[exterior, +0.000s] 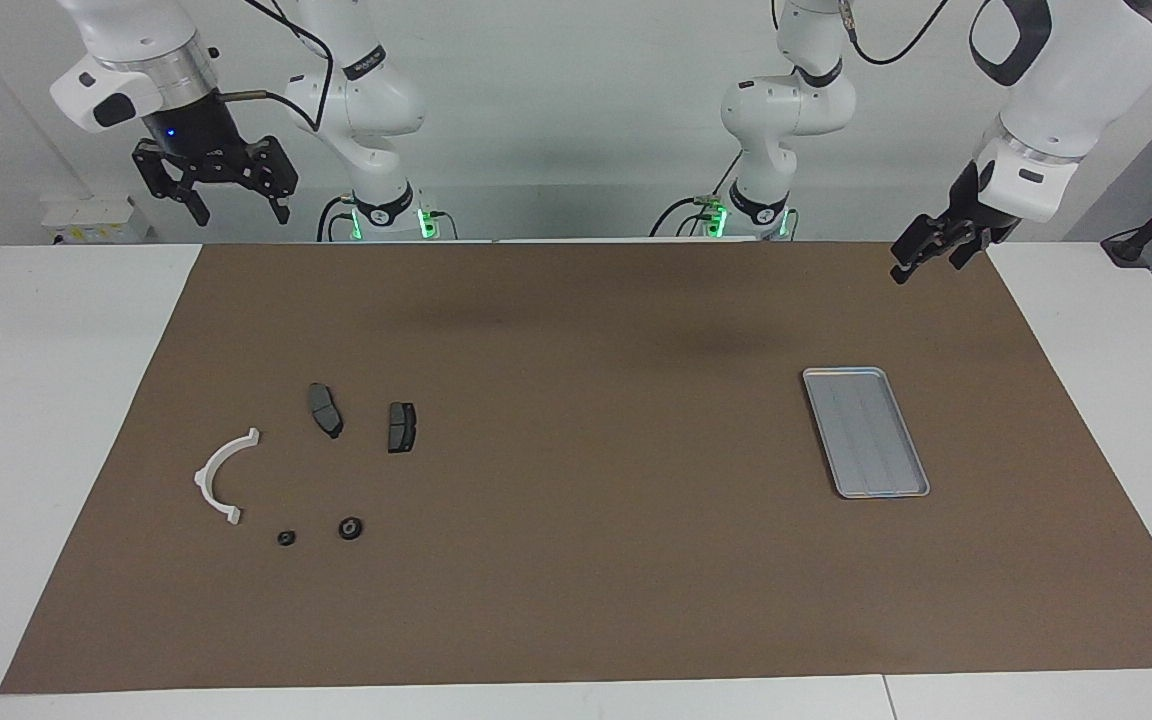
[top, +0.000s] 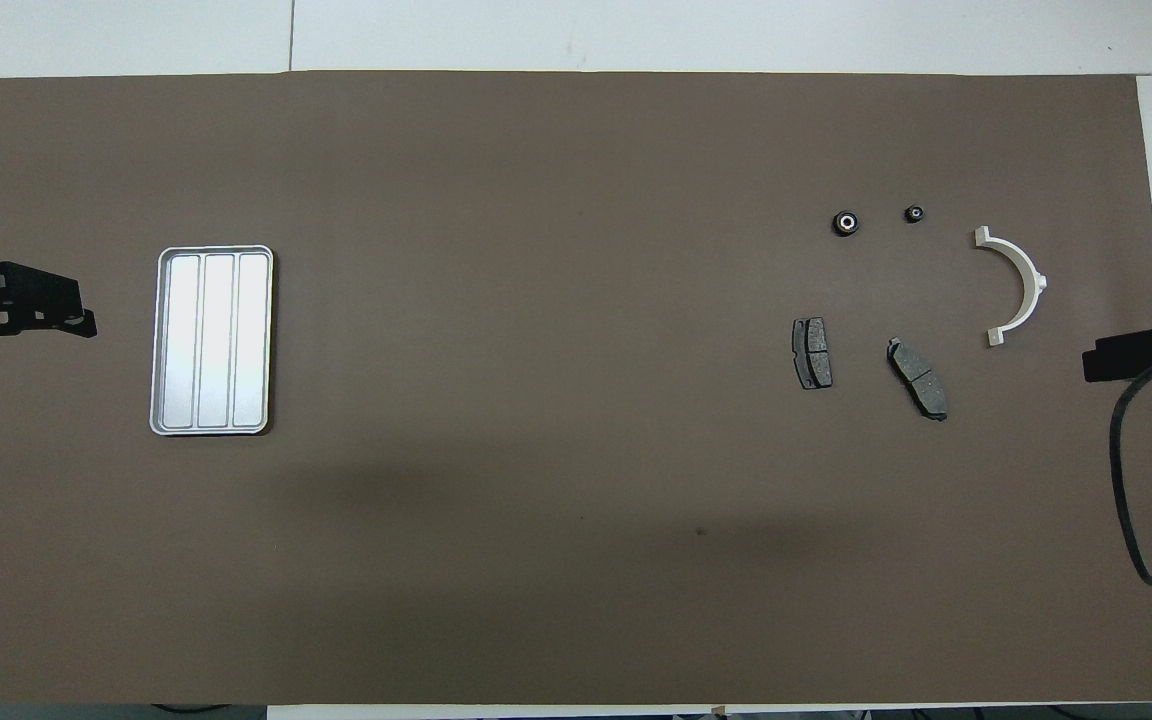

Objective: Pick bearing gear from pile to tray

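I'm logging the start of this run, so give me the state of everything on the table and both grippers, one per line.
tray: empty, flat on the mat
white half-ring bracket: lying loose
two brake pads: flat, apart
larger black round piece: loose, untouched
smaller black round piece: loose, untouched
left gripper: raised, open, empty
right gripper: raised, open, empty

2 cameras. 1 sits high across the table, facing both robot bases, far enough back to take in the whole brown mat (exterior: 576, 600) and the wall. The other looks steeply down from above the robots' end, closer, mat (top: 536, 560) filling the frame. Both share the mat, turned half around.
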